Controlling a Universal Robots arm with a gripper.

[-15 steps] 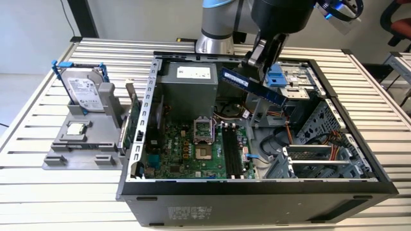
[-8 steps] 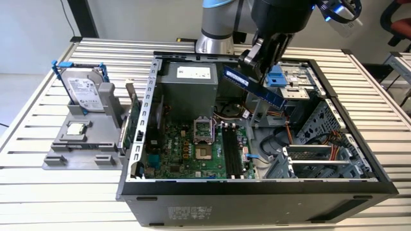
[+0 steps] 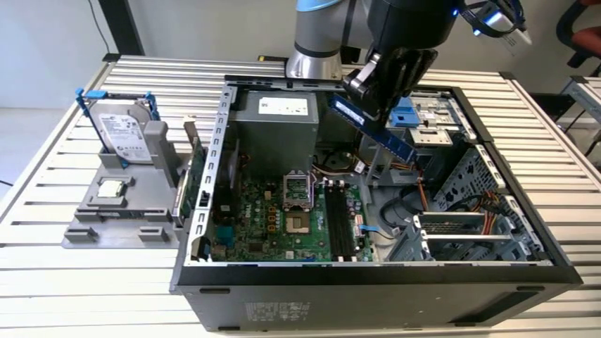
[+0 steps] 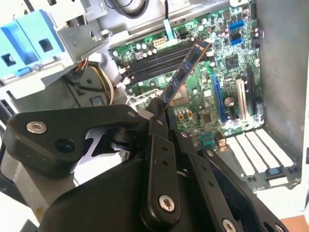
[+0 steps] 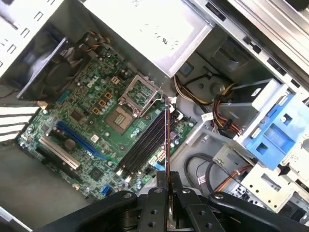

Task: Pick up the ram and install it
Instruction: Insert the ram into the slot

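Install step in hand: clamps the ram [image 3: 395,141] in the end effector [image 3: 372,105], tilted, high over the motherboard's memory slots [image 3: 340,225] and well apart from them, not yet seated; calls, seemingly, for levelling the ram and lining its edge with one slot.

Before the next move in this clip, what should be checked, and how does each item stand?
1. Grip: black gripper shut on the ram, a long thin dark circuit-board stick: ok.
2. Ram held above the open grey metal computer case, touching nothing: ok.
3. Long black memory slots on the green motherboard empty: ok.
4. Ram level over a slot: not ok; it hangs tilted in the exterior view.
5. Slot end latches open: cannot tell.
6. Orange and black cables beside the slots, not across them: ok.
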